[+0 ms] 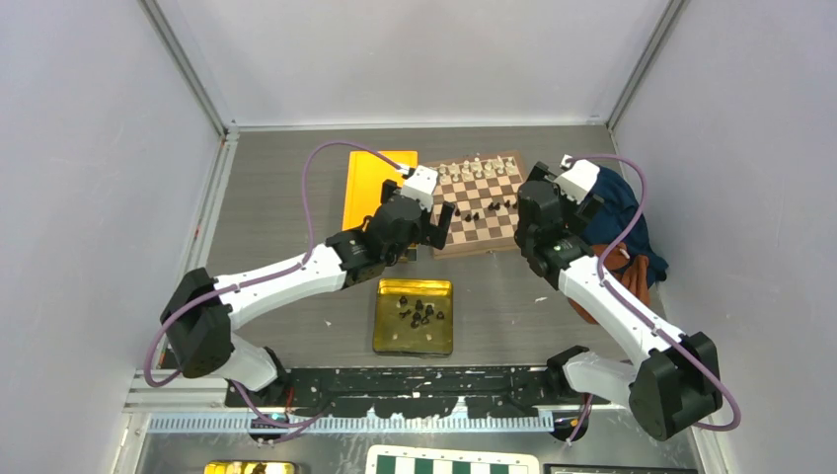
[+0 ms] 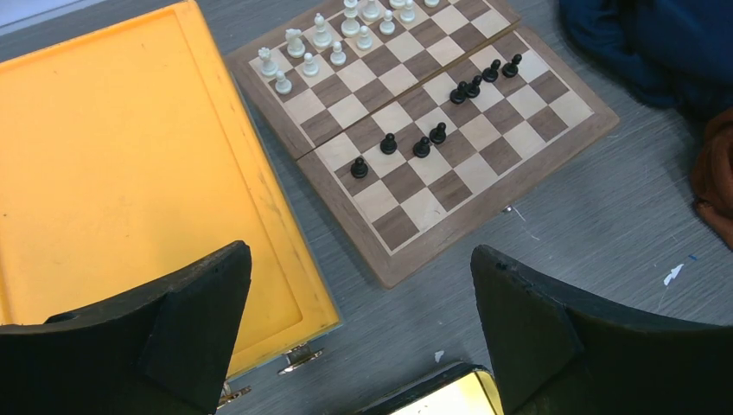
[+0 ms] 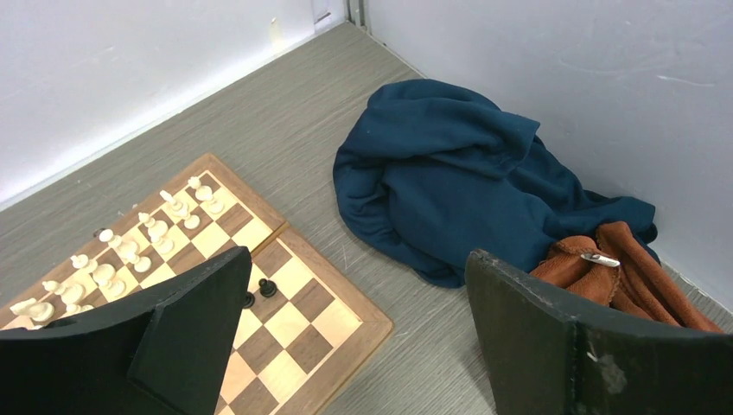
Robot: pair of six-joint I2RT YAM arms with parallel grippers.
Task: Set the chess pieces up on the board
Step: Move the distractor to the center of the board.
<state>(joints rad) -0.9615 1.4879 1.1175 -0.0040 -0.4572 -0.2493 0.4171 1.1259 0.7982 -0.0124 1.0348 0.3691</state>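
The wooden board (image 1: 474, 250) lies at the back middle of the table. Cream-white chess pieces (image 1: 481, 168) fill its far rows, and several black pawns (image 1: 484, 207) stand in a line nearer me. More black pieces (image 1: 417, 312) lie in a gold tray (image 1: 395, 341) in front. My left gripper (image 1: 431, 232) hovers open and empty by the board's near left corner. My right gripper (image 1: 528, 232) hangs open and empty to the right of the board. The left wrist view shows the board (image 2: 484, 216), white pieces (image 2: 333, 39) and pawns (image 2: 421, 147). The right wrist view shows the board (image 3: 367, 333) and a pawn (image 3: 268, 288).
An orange case (image 1: 370, 188) lies left of the board, close to its edge. A blue cloth (image 1: 617, 207) and a brown one (image 1: 632, 272) are heaped at the right wall. A green-and-white checkered board (image 1: 449, 462) sits behind the arm bases. Grey walls enclose the table.
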